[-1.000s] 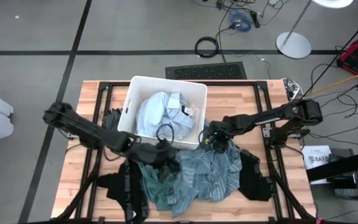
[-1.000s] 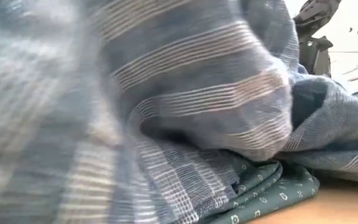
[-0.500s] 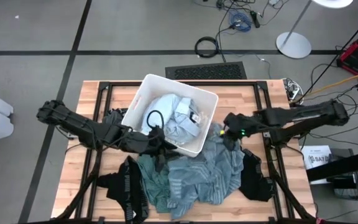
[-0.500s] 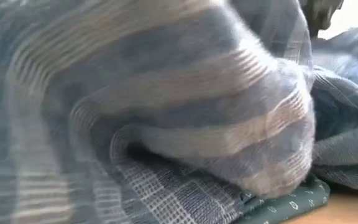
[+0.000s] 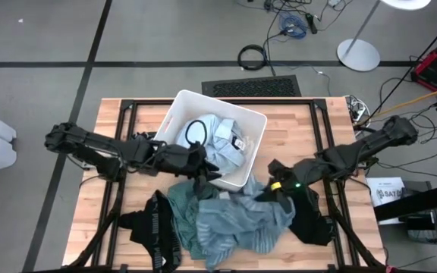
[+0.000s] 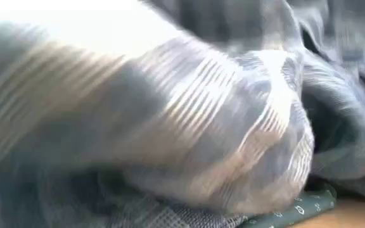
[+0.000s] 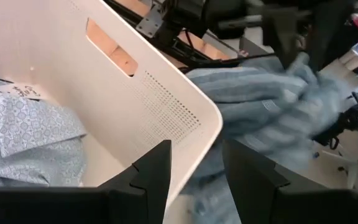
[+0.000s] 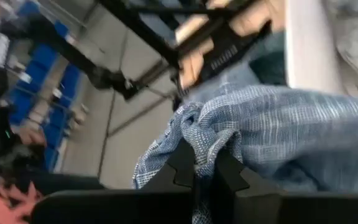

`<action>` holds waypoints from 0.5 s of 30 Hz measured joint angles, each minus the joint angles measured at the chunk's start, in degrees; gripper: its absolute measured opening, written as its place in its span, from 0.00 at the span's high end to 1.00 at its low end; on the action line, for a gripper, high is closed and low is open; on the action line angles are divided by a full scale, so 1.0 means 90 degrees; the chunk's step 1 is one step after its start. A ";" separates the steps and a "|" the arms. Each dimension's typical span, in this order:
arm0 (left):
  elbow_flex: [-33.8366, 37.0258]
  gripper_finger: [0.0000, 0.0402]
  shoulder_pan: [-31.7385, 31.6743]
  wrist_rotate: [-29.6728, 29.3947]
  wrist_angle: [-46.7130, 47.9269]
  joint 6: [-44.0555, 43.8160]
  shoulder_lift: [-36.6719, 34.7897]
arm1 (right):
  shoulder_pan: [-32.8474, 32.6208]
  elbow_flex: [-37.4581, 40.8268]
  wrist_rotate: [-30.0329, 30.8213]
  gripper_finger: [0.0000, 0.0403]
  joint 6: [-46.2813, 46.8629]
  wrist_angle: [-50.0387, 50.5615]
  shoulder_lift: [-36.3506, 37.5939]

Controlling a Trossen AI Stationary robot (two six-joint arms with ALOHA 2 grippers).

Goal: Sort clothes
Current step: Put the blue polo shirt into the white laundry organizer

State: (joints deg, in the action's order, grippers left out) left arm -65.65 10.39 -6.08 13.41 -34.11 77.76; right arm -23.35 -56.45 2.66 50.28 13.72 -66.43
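Low view: filled w/ blurred striped blue-grey garment (image 6: 189, 145) right at lens; worktop mostly hidden, bin, both arms not seen; only a corner of teal-green garment (image 6: 296, 208) peeks under.
Left tool (image 5: 205, 168): at bin (image 5: 179, 106) rim in high view, tips too small to read there.
Right tool (image 8: 205, 169): tips buried in blue fabric, pinch point itself covered.
Black garment (image 5: 309, 216): partly under right arm, shape unclear.
Bin contents: light-blue shirt (image 7: 23, 134) cut off by left wrist view's edge.

Left gripper (image 5: 207, 171) at table centre, arm stretched in from left edge, fingers (image 7: 153, 171) parted. Right gripper (image 5: 270, 189) raised, arm reaching in from right edge, fingers (image 8: 186, 163) apparently pinched on blue striped shirt (image 8: 278, 134).
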 joint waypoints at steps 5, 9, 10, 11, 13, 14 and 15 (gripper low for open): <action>0.0000 0.62 -0.0242 0.0461 -0.0007 0.0004 0.0000 | -0.0063 0.0000 -0.0187 0.98 0.0259 -0.0695 -0.0755; 0.0000 0.62 -0.0363 0.0730 -0.0116 0.0079 -0.0027 | -0.0061 0.0000 -0.0262 0.96 0.0709 -0.0766 -0.1518; 0.0000 0.62 -0.0372 0.0815 -0.0141 0.0163 -0.0029 | -0.0061 0.0000 -0.0236 0.96 0.0755 -0.0825 -0.1725; 0.0000 0.62 -0.0374 0.0894 -0.0132 0.0214 -0.0030 | -0.0061 0.0000 -0.0144 0.95 0.0779 -0.0937 -0.1930; 0.0000 0.62 -0.0383 0.1090 -0.0096 0.0339 -0.0029 | -0.0133 -0.0054 0.0117 0.93 0.0767 -0.1132 -0.2336; 0.0000 0.62 -0.0383 0.1216 -0.0093 0.0376 -0.0029 | -0.0188 -0.0136 0.0197 0.93 0.0683 -0.1130 -0.2533; 0.0000 0.62 -0.0381 0.1379 -0.0094 0.0388 -0.0029 | -0.0241 -0.0238 0.0217 0.92 0.0582 -0.1132 -0.2734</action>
State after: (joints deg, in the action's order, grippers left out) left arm -65.65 6.96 6.33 12.56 -30.63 77.49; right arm -25.52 -58.58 4.61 55.52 3.54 -91.04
